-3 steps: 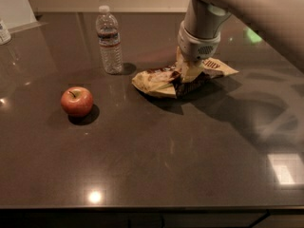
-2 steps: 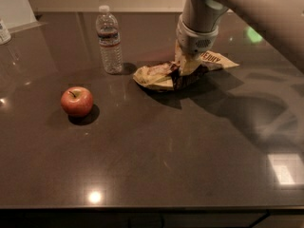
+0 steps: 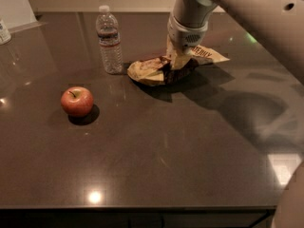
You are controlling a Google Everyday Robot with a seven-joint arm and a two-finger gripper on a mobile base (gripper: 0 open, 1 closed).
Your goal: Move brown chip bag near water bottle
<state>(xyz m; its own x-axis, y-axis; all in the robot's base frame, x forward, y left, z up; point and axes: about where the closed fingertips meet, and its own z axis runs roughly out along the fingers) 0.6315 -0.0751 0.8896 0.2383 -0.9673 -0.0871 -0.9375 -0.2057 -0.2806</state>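
Note:
The brown chip bag (image 3: 151,71) hangs crumpled just over the dark table, its left end just right of the water bottle's base. Its right, cream end with dark letters is raised higher. My gripper (image 3: 177,61) comes down from the arm at the upper right. It is shut on the middle of the bag, with its cream fingers (image 3: 174,55) pinching the foil. The water bottle (image 3: 109,39) stands upright at the back left, clear with a white cap and a dark label band. A small gap separates it from the bag.
A red apple (image 3: 77,101) sits on the dark table (image 3: 166,160) in front of the bottle, to the left. A white object (image 3: 4,31) stands at the far left edge. My arm and its shadow cover the right side.
My gripper has moved left and slightly back with the chip bag in it, bringing the bag closer to the water bottle. The bottle and apple have not moved.

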